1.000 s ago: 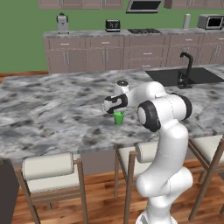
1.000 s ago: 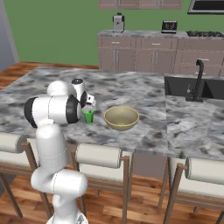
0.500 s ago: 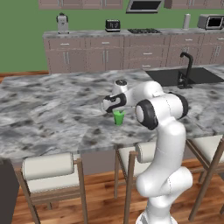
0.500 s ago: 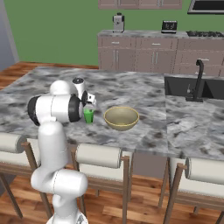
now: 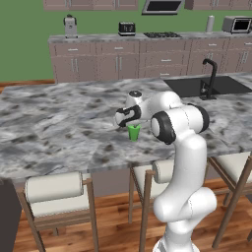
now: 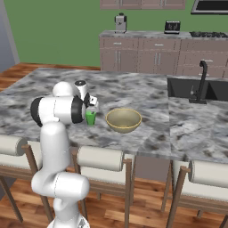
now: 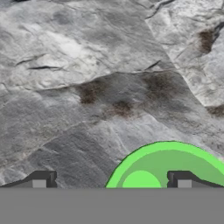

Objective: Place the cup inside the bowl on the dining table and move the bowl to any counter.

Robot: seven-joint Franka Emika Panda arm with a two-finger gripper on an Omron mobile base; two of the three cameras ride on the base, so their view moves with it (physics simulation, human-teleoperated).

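Over the last second we see a small change: our arm has shifted and our tool has moved slightly, still just above the cup, its fingers still spread wide apart and clamped on nothing, and the cup and the bowl have not shifted. We read this as a small adjustment in the approach, with the grasp not yet made. In the hand view the cup's green rim sits low and off to one side; one fingertip overlaps the cup's mouth while the other stands over bare marble, so we judge the tool may need a small sideways correction before it descends and closes. The cup stands upright on the dining desk, near the stool-side edge, with the bowl just beside it but not touching. Nothing of the task is done so far: the cup is outside the bowl and the bowl is still on the island. The desk is grey-and-white veined marble, with a black sink and tap set into one end and cushioned stools along the near edge. Beyond it the counter runs along a green wall, carrying small appliances.
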